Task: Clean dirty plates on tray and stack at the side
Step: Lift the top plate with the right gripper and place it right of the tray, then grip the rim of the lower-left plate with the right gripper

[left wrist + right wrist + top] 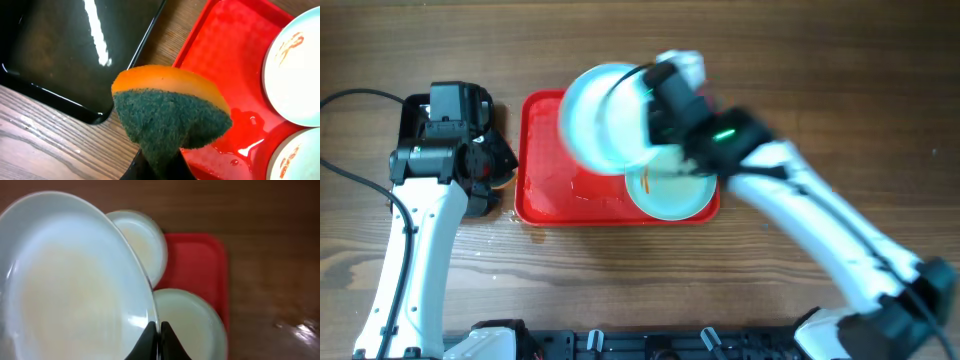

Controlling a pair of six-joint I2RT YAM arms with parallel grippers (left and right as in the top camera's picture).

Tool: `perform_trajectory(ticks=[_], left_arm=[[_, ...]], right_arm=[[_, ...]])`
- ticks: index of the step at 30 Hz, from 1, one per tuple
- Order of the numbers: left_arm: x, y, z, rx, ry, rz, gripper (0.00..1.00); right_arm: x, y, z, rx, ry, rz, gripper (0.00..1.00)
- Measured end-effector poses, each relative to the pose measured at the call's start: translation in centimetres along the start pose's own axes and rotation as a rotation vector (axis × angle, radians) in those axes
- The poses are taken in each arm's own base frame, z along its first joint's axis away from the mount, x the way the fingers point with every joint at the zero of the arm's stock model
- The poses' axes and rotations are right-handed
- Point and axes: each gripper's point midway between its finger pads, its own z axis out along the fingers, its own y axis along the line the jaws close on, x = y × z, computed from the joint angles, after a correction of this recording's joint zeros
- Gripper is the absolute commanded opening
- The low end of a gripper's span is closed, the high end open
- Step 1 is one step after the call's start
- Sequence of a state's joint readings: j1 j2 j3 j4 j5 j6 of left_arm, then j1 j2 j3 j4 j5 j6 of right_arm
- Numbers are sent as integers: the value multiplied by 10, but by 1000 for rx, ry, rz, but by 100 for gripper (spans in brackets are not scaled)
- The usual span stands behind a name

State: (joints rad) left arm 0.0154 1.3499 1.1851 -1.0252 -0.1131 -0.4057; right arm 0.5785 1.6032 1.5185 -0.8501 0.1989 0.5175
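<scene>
The red tray [535,195] lies mid-table. My right gripper [652,100] is shut on the rim of one pale plate [595,115] and holds it tilted above the tray; the wrist view shows the jaws [159,330] pinching that plate [65,280]. A second plate [670,190] with an orange smear lies on the tray's near right. A third plate [142,240] lies on the tray behind it, hidden overhead by the lifted plate. My left gripper [492,168] is shut on an orange and green sponge [170,110] at the tray's left edge [220,60]. Both tray plates [295,70] [300,160] show orange smears.
A glossy black tray [415,115] lies left of the red tray, under my left arm; it also shows in the left wrist view [60,45]. Wet patches shine on the red tray's floor [245,130]. Bare wooden table surrounds both trays.
</scene>
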Motion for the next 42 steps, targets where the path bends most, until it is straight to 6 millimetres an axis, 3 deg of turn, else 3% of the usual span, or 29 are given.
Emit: perform_trajectory(ticks=[2, 4, 8, 12, 14, 15, 16, 20, 24, 29, 34, 36, 39, 40, 42], left_arm=[[0, 0, 0, 1, 1, 0, 4], [0, -1, 0, 7, 3, 0, 4], [1, -2, 0, 13, 7, 0, 4], [1, -2, 0, 13, 7, 0, 4], [1, -2, 0, 14, 7, 0, 4], [1, -2, 0, 14, 7, 0, 4], [1, -2, 0, 13, 6, 0, 4], [1, -2, 0, 13, 7, 0, 4], [2, -4, 0, 20, 10, 0, 4], [1, -6, 0, 33, 9, -1, 4], [1, -6, 0, 34, 9, 3, 4], [1, -7, 0, 41, 9, 7, 4], [0, -10, 0, 55, 6, 10, 4], [0, -10, 0, 56, 6, 10, 4], [0, -10, 0, 56, 7, 15, 4]], right_arm=[[-12, -65, 0, 72, 43, 148, 4], [-13, -116, 6, 134, 68, 262, 4], [15, -211, 24, 266, 124, 464, 4], [48, -266, 43, 339, 150, 587, 6], [59, -279, 47, 359, 162, 617, 38], [61, -281, 47, 363, 163, 623, 67], [62, -283, 48, 364, 163, 633, 82], [61, -274, 51, 311, 175, 635, 89], [52, -245, 58, 122, 191, 560, 90], [30, -149, 64, -245, 181, 356, 99], [49, -60, 54, -344, 330, 162, 99], [47, -47, 46, -324, 422, 117, 100], [24, -38, 49, -300, 504, 57, 100], [18, -36, 55, -301, 502, 48, 100], [-11, -26, 91, -317, 422, 34, 100]])
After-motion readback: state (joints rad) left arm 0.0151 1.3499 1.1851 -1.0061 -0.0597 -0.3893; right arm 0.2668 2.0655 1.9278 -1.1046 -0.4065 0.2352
